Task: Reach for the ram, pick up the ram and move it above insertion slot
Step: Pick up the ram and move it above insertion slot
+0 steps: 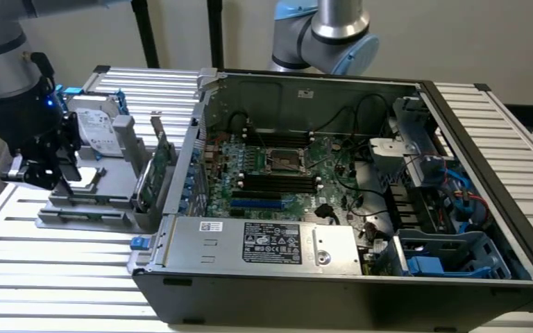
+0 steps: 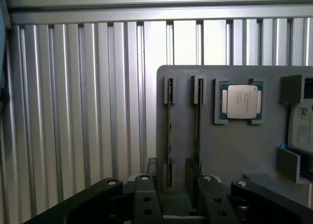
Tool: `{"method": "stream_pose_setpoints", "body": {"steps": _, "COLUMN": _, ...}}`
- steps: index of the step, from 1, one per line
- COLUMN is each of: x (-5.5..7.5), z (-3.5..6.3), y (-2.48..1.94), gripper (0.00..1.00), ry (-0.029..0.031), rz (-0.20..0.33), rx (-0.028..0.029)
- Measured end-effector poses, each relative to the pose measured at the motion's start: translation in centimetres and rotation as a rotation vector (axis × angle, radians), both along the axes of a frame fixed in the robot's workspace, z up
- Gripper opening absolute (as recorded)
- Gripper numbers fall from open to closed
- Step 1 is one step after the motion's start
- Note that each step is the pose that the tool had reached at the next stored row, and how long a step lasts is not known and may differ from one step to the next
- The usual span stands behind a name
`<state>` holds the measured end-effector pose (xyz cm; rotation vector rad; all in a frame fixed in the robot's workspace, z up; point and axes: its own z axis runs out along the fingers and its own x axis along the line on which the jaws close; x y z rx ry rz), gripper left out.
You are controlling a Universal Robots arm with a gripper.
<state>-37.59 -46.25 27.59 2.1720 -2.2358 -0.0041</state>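
The ram [image 2: 169, 126] stands on edge in a narrow slot of the grey fixture [image 2: 230, 150], so it appears as a thin dark-green line. A second thin stick [image 2: 198, 116] stands in the neighbouring slot. My gripper [image 2: 171, 175] hangs directly over the ram's near end. It is open, with one dark finger [image 2: 151, 170] on each side of the stick and neither touching it. In the exterior view the gripper [image 1: 39, 177] hovers over the fixture's [image 1: 81, 208] end at that view's left, and the ram shows as a thin strip below it.
A processor chip [image 2: 241, 101] and a silver hard drive [image 1: 95, 128] sit on the same fixture, along with upright green cards [image 1: 160, 163]. The open computer case [image 1: 341, 277] lies towards the exterior view's right, its black memory slots [image 1: 276, 182] on the motherboard. A second arm [image 1: 336, 31] stands behind it.
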Motion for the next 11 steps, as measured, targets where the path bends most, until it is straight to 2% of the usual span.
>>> {"method": "stream_pose_setpoints", "body": {"steps": 11, "x": 0.0, "z": -2.0, "y": -0.1, "gripper": 0.36, "ry": -0.0002, "rz": -0.001, "rx": 0.0002}}
